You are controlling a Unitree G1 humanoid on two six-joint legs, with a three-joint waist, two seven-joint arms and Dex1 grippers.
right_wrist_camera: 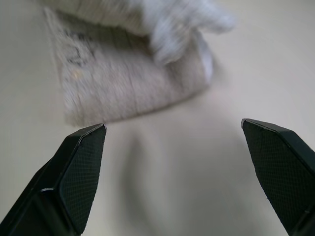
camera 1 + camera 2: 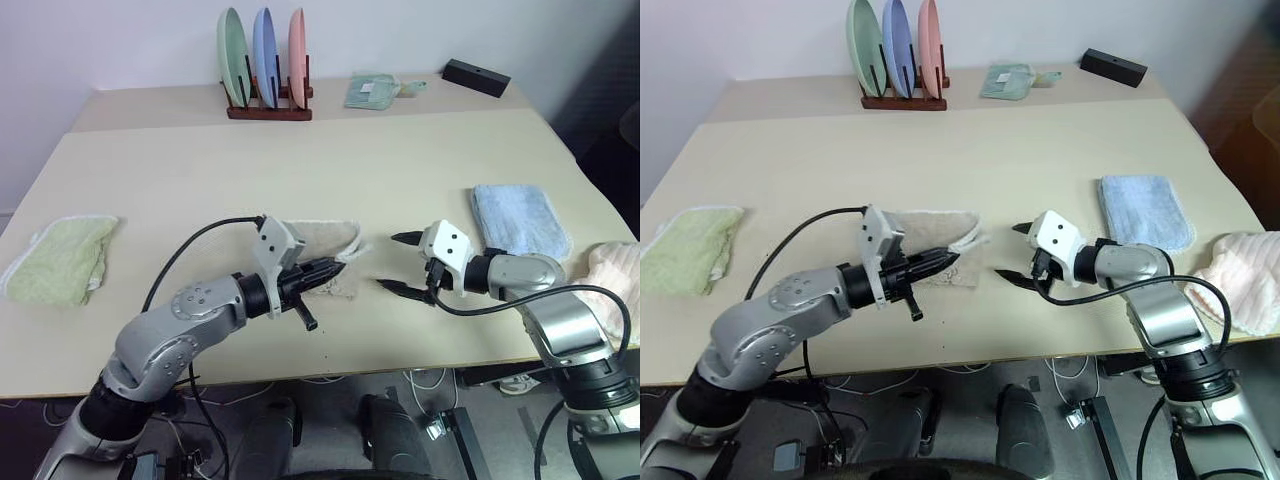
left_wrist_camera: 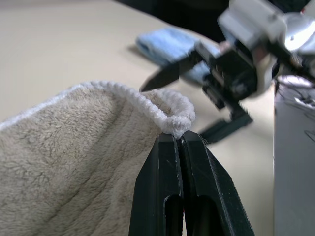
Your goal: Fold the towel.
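Near the front edge of the table (image 2: 400, 170), dead centre, the towel (image 2: 320, 240) lies in a beige heap, and the left gripper (image 2: 335, 268) has it: both black fingers are clamped tight on the white corded edging (image 3: 172, 115) at one corner, lifting that corner off the rest of the cloth. From the left wrist camera the cord curls over right at the fingertips (image 3: 173, 142), the terry surface sloping away below it.

Just to the right, the right gripper (image 2: 398, 262) hangs above bare tabletop with its fingers spread wide, holding nothing, pointing back toward the towel's raised corner. Its two tips (image 1: 83, 147) frame the tan cloth from its own wrist camera, apart from it, no contact.

Further right lies a light blue towel (image 2: 520, 220), flat, and a pale pink cloth (image 2: 612, 275) bunches at the table's right edge. Over on the far left sits a light green towel (image 2: 62, 258). At the back, a wooden rack (image 2: 268, 108) stands three plates (image 2: 264, 58) on edge, green, blue and pink, with a pale green dustpan-like tool and a black box (image 2: 476, 77) off to its right.
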